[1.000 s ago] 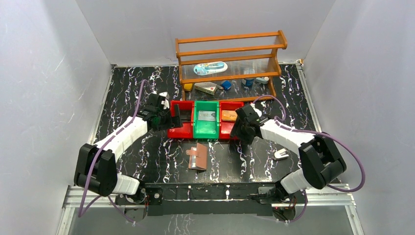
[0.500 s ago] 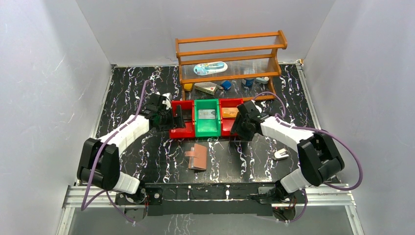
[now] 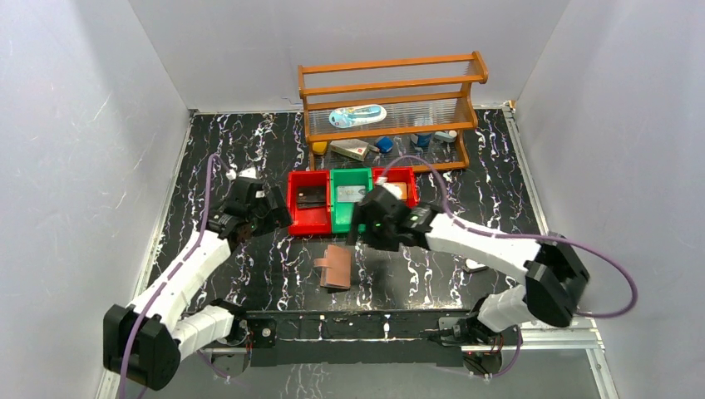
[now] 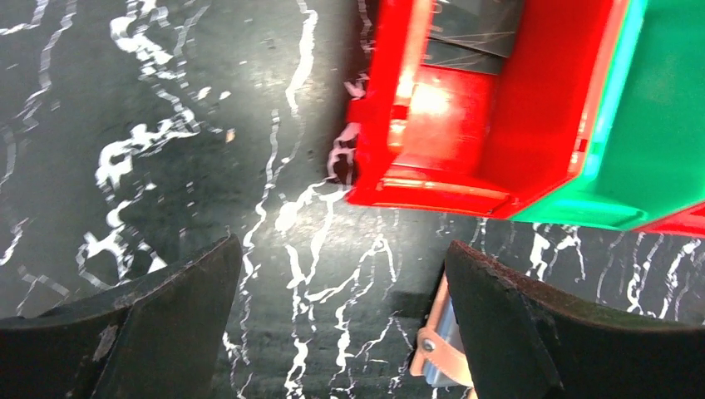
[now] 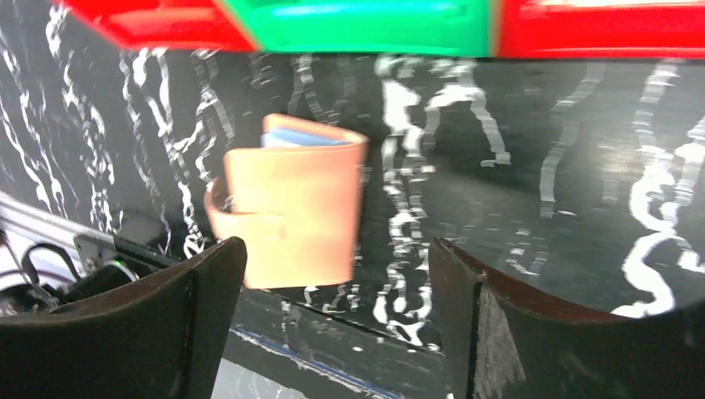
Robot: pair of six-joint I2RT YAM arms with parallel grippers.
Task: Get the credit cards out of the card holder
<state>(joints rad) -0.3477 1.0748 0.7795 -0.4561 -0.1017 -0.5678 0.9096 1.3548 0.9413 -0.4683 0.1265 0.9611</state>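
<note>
Bins (image 3: pixel 345 224) sit just behind the card holder (image 3: pixel 337 268); left tool (image 4: pixel 342 249) and right tool (image 5: pixel 337 249) spread, empty.

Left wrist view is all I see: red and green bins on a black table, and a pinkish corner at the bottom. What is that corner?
Observer: The card holder, lying folded on the table.
Operator: Anything inside the green bin?
Observer: The green bin holds a grey card.
Operator: Where is the other arm?
Observer: The right gripper hangs open by the card holder, holding nothing.
</note>
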